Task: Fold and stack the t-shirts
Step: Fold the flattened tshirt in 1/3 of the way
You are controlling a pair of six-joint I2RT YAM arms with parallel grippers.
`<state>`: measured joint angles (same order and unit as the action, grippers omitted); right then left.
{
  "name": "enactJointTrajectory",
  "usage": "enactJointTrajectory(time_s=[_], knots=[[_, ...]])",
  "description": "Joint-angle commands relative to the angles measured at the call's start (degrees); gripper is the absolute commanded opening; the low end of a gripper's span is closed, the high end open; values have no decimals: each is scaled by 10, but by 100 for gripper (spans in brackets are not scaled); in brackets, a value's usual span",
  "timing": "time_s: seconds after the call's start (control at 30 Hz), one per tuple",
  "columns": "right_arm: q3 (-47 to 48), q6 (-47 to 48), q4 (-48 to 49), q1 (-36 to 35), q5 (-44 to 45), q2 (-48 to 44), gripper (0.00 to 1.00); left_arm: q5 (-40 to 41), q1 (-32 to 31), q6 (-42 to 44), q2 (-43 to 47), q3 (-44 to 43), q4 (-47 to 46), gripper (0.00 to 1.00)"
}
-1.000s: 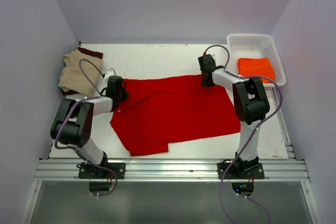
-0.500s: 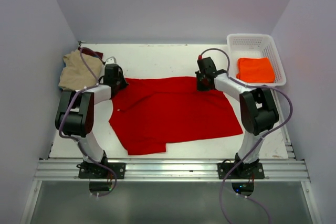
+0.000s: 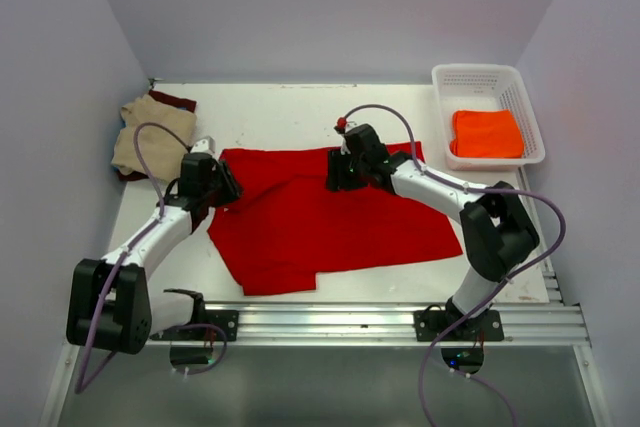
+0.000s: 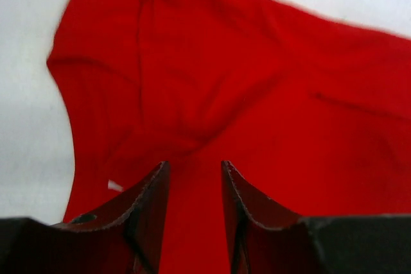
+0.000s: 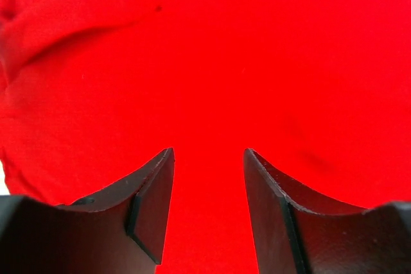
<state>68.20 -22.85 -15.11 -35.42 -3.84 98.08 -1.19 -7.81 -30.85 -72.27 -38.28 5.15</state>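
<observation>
Left tool (image 4: 192, 168) and right tool (image 5: 209, 155) have just released the bright red cloth t-shirt (image 3: 330, 217), both part-open, empty; spread mid-table (image 3: 290, 112), it seems ready for folding.

No legible text or numbers, small white tag (image 4: 114, 185) on red t-shirt (image 4: 270, 94) unreadable
</observation>
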Motion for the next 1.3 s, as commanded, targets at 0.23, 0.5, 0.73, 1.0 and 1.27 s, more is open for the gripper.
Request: enactJointTrajectory(time_s=[0.23,0.5,0.73,1.0,1.27], knots=[[-19,-72,80,-32,-64,22,47,-29,-24,-17,86,97,100,37],[0,-66,80,-48,-57,60,44,-5,-24,-16,39,106,34,28],[1,-66,83,-55,-52,71,42,25,-24,-25,9,98,-28,20],[23,-65,90,-67,-72,90,40,55,-24,-24,-8,57,-42,17],[106,-71,91,-99,-105,156,40,64,-24,-26,-67,31,-89,14]])
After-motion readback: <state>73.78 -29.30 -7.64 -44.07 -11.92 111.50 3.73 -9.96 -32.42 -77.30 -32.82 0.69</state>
